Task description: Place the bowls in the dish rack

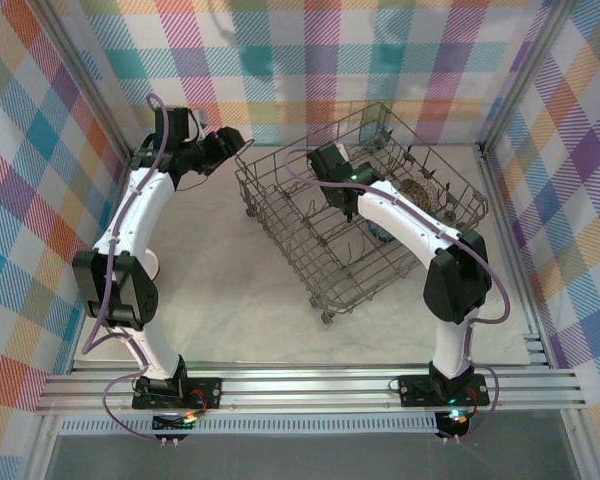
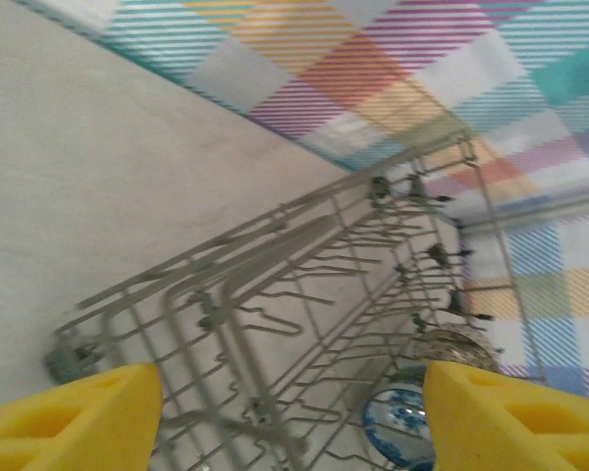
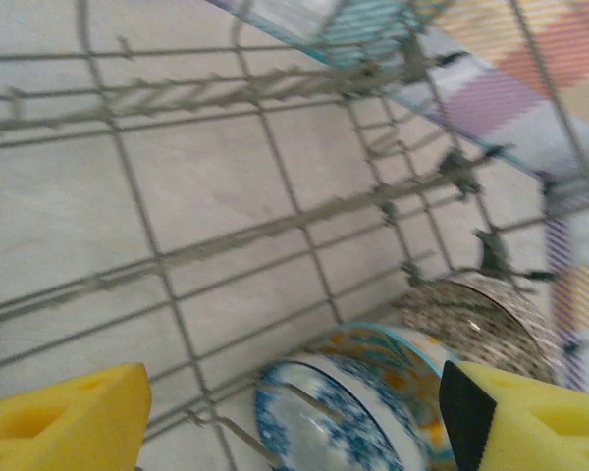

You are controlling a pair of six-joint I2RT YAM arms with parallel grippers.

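Grey wire dish rack (image 1: pixel 280 225) holds perhaps three patterned bowls (image 3: pixel 324 407).

The pale table (image 1: pixel 220 300) bears the wire dish rack (image 1: pixel 300 240) and, seemingly, a white bowl (image 1: pixel 149 263) at left

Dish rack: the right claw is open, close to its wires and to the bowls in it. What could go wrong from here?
1. The right claw is close to the tines of the dish rack; a finger could snag a wire and drag the wheeled rack.
2. It could bump the blue-and-white bowl and knock it against the floral bowl beside it.
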